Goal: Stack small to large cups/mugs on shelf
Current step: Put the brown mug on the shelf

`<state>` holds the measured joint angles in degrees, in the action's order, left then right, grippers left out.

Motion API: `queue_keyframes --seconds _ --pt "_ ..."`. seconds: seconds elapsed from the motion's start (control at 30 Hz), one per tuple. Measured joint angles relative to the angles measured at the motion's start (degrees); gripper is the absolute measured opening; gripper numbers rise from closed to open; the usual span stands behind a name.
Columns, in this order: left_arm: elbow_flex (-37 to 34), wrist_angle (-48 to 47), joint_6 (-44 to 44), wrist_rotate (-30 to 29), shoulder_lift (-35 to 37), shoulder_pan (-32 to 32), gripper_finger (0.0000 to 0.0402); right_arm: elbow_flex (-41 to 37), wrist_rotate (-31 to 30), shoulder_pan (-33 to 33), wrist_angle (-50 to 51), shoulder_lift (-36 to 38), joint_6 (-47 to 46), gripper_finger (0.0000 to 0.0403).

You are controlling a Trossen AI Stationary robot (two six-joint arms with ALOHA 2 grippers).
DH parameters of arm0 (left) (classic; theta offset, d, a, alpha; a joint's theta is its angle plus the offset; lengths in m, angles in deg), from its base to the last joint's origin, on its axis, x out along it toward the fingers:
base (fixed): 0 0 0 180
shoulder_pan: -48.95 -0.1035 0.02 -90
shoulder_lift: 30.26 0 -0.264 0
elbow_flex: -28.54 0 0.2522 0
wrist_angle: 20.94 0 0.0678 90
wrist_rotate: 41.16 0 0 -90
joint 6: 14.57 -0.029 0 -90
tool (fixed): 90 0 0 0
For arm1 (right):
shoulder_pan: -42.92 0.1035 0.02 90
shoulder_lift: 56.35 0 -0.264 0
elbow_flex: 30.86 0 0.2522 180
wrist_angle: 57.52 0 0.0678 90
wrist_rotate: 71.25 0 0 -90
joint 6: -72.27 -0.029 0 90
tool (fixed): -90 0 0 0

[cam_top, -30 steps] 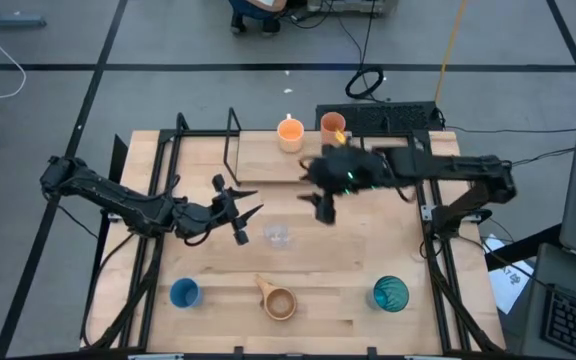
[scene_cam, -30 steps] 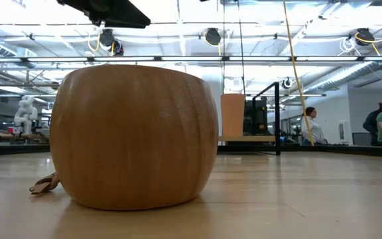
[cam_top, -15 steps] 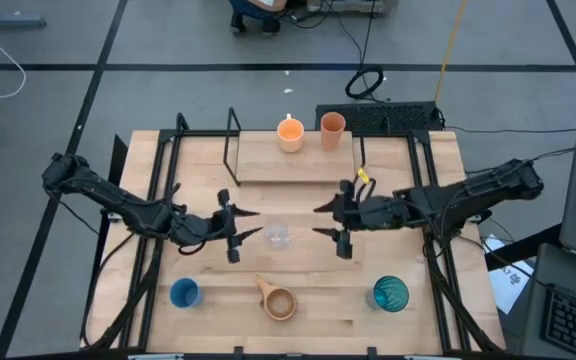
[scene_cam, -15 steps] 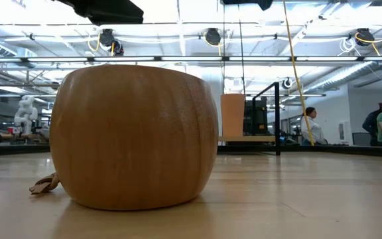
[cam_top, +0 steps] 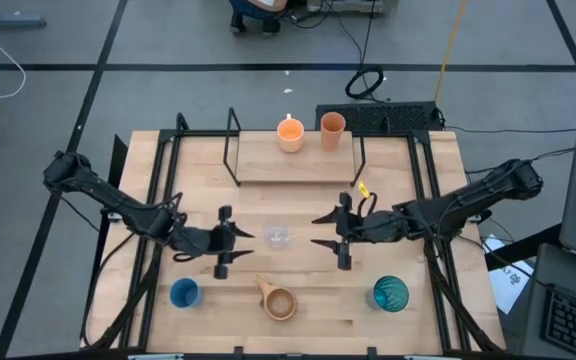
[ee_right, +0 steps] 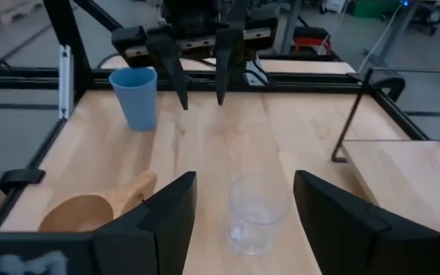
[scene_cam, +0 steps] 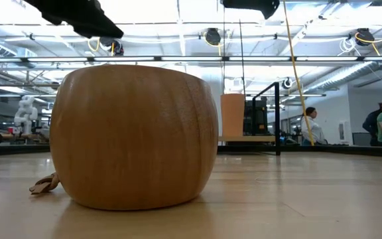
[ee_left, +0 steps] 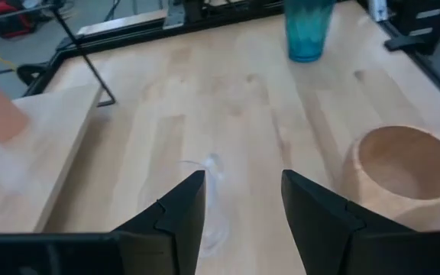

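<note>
i read no writing anywhere. my left gripper (cam_top: 236, 240) and right gripper (cam_top: 320, 230), both spread apart, have closed in on the clear cup (cam_top: 277, 237) between them.

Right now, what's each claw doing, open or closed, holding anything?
Left claw: open, empty, beside the clear cup.
Right claw: open, empty, on the cup's other side.

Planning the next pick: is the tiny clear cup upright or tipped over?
Upright. In the right wrist view the clear cup stands on its base, rim up, on the tabletop; the high view shows its round mouth.
</note>
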<state>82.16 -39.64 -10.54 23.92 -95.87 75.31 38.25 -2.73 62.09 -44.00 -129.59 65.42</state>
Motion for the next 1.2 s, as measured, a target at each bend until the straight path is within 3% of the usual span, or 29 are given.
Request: queue_keyframes --seconds 0.17,0.37,0.5,0.77,1.0,1.2 --pt "0.0 0.1 -0.5 2.5 0.0 0.8 0.0175 -3.3 0.0 0.5 -5.9 -0.1 -0.6 0.0210" --pt "0.0 -0.1 -0.3 5.1 0.0 1.5 0.0175 -5.1 -1.1 0.5 -6.0 -0.1 -3.8 0.0210" --pt "3.2 -5.3 -0.5 5.6 0.0 2.0 0.0175 -5.2 -1.5 0.4 -6.0 -0.1 -4.0 0.0210" --pt "17.1 -25.0 -0.5 7.5 -3.5 2.3 0.0175 -5.2 -2.9 0.3 -5.8 -0.1 -1.5 0.0210" --pt "34.6 -45.7 -2.3 10.1 -14.6 2.2 0.0175 -5.2 -2.9 0.5 -4.9 -0.8 -1.4 0.0210" --pt "46.6 -57.2 -6.4 16.5 -24.1 1.5 0.0175 -5.2 -2.7 0.6 -2.5 -0.7 -1.6 0.0210"
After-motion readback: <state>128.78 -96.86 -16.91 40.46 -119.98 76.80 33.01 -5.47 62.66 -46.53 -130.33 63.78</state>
